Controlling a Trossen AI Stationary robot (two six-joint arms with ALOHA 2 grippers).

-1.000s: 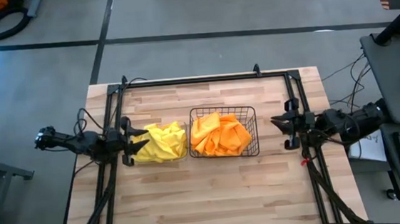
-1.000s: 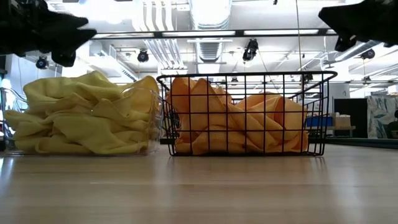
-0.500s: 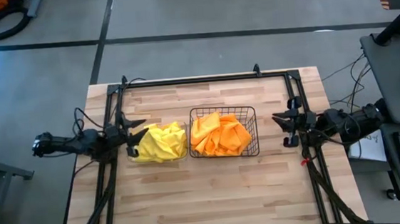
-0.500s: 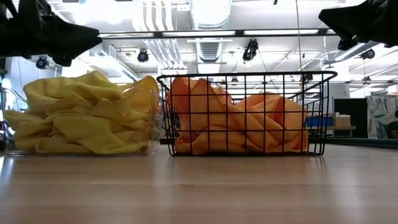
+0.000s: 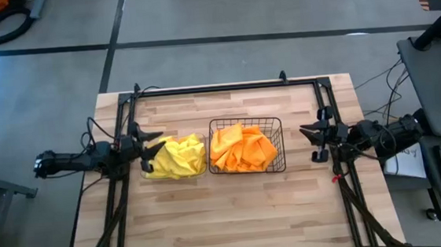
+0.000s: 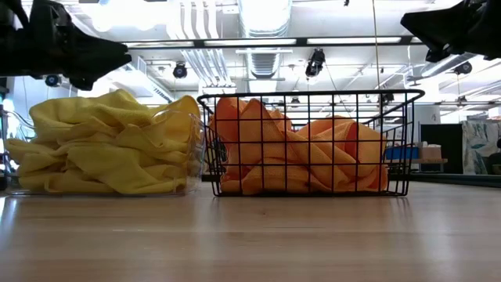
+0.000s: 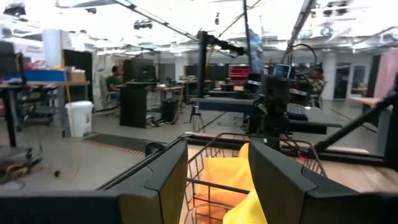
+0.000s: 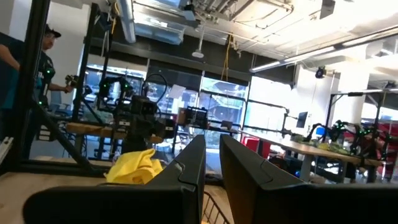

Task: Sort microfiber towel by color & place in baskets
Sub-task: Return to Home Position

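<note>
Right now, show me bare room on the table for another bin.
Widest: the table strip in front of the clear bin and black wire basket. Narrower: the strip behind them. Crowded: the left hand beside the bin, the right hand beside the basket.

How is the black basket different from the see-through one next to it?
The black wire basket is a dark grid with holes; the clear bin has smooth see-through walls. The black wire basket holds orange towels; the clear bin holds yellow towels. The black wire basket sits nearer the right arm, the clear bin nearer the left arm. Both are rectangular, similar in size, and side by side on the table.
</note>
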